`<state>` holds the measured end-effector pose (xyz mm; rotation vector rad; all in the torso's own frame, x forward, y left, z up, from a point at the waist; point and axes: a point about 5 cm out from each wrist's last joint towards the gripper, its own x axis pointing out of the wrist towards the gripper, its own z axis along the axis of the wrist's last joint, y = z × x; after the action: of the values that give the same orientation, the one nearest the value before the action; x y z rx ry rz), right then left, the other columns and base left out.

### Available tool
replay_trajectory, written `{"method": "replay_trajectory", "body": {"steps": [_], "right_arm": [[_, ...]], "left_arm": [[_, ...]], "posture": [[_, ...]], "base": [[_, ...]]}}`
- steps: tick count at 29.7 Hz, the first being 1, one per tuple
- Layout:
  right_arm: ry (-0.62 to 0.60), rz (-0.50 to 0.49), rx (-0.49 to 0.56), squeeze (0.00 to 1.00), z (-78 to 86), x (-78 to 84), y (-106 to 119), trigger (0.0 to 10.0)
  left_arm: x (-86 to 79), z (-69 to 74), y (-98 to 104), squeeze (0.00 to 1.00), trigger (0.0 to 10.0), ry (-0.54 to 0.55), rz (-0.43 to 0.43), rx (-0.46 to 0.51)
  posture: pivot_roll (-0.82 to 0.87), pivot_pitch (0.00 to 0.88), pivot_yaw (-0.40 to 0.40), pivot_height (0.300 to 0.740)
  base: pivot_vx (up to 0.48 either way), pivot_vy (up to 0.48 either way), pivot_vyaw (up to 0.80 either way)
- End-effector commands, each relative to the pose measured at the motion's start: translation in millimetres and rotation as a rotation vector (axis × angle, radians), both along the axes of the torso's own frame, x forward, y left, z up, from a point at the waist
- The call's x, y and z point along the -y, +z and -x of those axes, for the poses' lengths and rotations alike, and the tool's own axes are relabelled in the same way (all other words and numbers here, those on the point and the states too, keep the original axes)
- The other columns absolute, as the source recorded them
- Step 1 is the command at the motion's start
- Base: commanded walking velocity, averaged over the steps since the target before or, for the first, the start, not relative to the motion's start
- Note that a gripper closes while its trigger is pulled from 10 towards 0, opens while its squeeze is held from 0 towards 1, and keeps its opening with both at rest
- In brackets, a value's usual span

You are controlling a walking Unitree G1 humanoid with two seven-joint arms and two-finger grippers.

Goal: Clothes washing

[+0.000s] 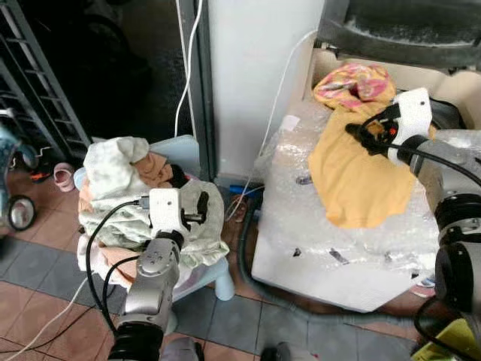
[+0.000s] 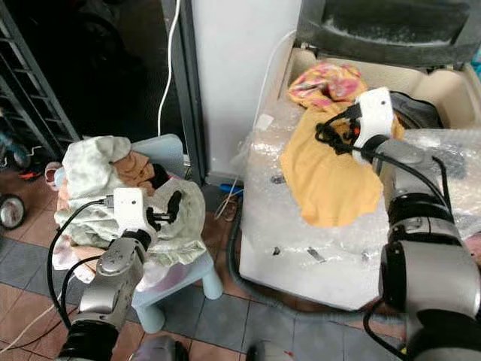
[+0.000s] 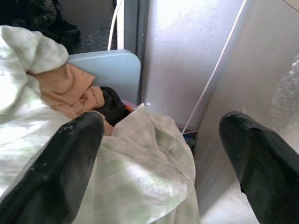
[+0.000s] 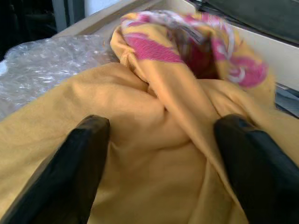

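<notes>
A pile of clothes (image 1: 120, 180), topped by a pale green checked cloth (image 3: 140, 177) and a tan piece, sits on a light blue child's chair (image 1: 184, 150). My left gripper (image 1: 197, 209) hangs open just over the pile's right side, fingers (image 3: 51, 177) spread above the checked cloth. A yellow garment (image 1: 361, 180) drapes over the top of the washing machine (image 1: 301, 248), which is wrapped in bubble film. A pink patterned cloth (image 1: 353, 83) lies at the tub's rim. Low over the yellow garment, my right gripper (image 1: 359, 135) is open, with nothing held.
The washer's dark lid (image 1: 406, 26) stands raised at the back. A white pillar (image 1: 255, 75) with white cables separates chair and washer. A grey drain hose (image 1: 263, 286) runs along the tiled floor. A metal rack (image 1: 37, 90) stands at the far left.
</notes>
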<state>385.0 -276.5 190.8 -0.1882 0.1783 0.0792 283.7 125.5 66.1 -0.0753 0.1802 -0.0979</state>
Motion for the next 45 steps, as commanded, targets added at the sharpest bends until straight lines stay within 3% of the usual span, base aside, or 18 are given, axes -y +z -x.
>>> {"method": "replay_trajectory", "body": {"steps": [1, 3, 6, 9, 13, 16, 17, 18, 20, 25, 27, 28, 33, 35, 37, 43, 45], "right_arm": [[-0.275, 0.033, 0.183, 1.0, -0.3, 32.1, 45, 10.0], [-0.392, 0.009, 0.345, 1.0, 1.4, 42.2, 77, 10.0], [-0.393, 0.006, 0.443, 1.0, 0.5, 38.5, 96, 10.0], [-0.282, 0.086, 0.544, 1.0, -3.1, 19.2, 112, 10.0], [-0.142, 0.117, 0.581, 1.0, -5.2, -1.8, 109, 10.0], [-0.027, 0.075, 0.549, 1.0, -4.5, -17.5, 86, 10.0], [0.063, 0.073, 0.521, 1.0, -0.7, -27.2, 68, 10.0], [0.063, 0.073, 0.521, 1.0, -0.7, -27.2, 68, 10.0], [0.177, 0.044, 0.448, 1.0, 3.3, -36.3, 48, 10.0], [0.343, 0.031, 0.221, 1.0, 15.5, -40.1, 2, 10.0], [0.356, 0.042, 0.191, 1.0, 16.9, -39.4, -4, 10.0], [0.363, 0.049, 0.118, 0.98, 19.4, -37.1, -16, 10.0], [0.366, 0.035, -0.015, 0.95, 25.0, -30.9, -32, 10.0], [0.291, 0.067, -0.19, 0.87, 31.0, -12.3, -53, 10.0], [0.229, 0.078, -0.227, 0.87, 32.8, -3.7, -58, 10.0], [0.069, 0.003, -0.174, 0.87, 32.1, 14.3, -52, 10.0], [-0.034, -0.094, -0.057, 0.88, 30.0, 25.2, -39, 10.0]], "left_arm": [[-0.5, -0.6, 2, 0.0, 10.0, -0.007, -0.011, 0.008], [-1.1, -0.8, 1, 0.0, 10.0, -0.006, -0.016, 0.007], [-2.6, -0.9, 1, 0.0, 10.0, 0.001, -0.023, 0.005], [-3.7, -1.3, 1, 0.0, 10.0, 0.005, -0.03, 0.006], [-2.8, -1.2, 3, 0.0, 10.0, -0.007, -0.02, 0.029], [-2.0, -1.3, 4, 0.0, 10.0, -0.009, -0.019, 0.032], [-1.0, -1.5, 4, 0.0, 10.0, -0.012, -0.019, 0.032], [-1.0, -1.5, 4, 0.0, 10.0, -0.012, -0.019, 0.032], [0.3, -1.9, 4, 0.0, 10.0, -0.017, -0.019, 0.033], [-0.2, -3.3, 4, 0.0, 10.0, -0.019, -0.019, 0.032], [-0.3, -3.5, 4, 0.0, 10.0, -0.018, -0.019, 0.032], [-0.9, -3.6, 3, 0.0, 10.0, -0.011, -0.02, 0.027], [-0.6, -3.0, 2, 0.0, 10.0, -0.004, -0.016, 0.024], [-0.6, -0.8, 2, 0.0, 10.0, 0.003, -0.013, 0.021], [-1.2, -0.3, 1, 0.0, 10.0, 0.005, -0.015, 0.02], [-4.0, -0.8, 1, 0.0, 10.0, 0.016, -0.017, 0.018], [-2.6, -1.5, 1, 0.0, 10.0, 0.014, -0.017, 0.018]], "posture": [[-0.04, 0.0, -0.008, 0.74], [-0.04, 0.0, -0.008, 0.74], [-0.04, 0.0, -0.007, 0.74], [-0.04, 0.0, -0.008, 0.74], [-0.05, 0.0, -0.009, 0.74], [-0.05, 0.0, -0.008, 0.74], [-0.05, 0.0, -0.005, 0.74], [-0.05, 0.0, -0.005, 0.74], [-0.05, 0.0, -0.003, 0.74], [-0.06, 0.0, 0.0, 0.74], [-0.06, 0.0, 0.0, 0.74], [-0.06, 0.0, -0.004, 0.74], [-0.05, 0.0, -0.007, 0.74], [-0.04, 0.0, -0.011, 0.74], [-0.04, 0.0, -0.013, 0.74], [-0.04, 0.0, -0.015, 0.74], [-0.05, 0.0, -0.012, 0.74]], "base": [[0.0, 0.0, 0.0], [0.0, 0.0, 0.0], [0.0, 0.0, 0.0], [0.0, 0.0, 0.0], [0.0, 0.0, 0.0], [0.296, 0.0, 0.0], [0.322, 0.0, 0.0], [0.322, 0.0, 0.0], [0.322, 0.0, 0.0], [0.322, 0.0, 0.0], [0.315, 0.0, 0.0], [0.0, 0.0, 0.0], [0.0, 0.0, 0.0], [0.0, 0.0, 0.0], [0.0, 0.0, 0.0], [0.0, 0.0, 0.0], [0.0, 0.0, 0.0]]}}
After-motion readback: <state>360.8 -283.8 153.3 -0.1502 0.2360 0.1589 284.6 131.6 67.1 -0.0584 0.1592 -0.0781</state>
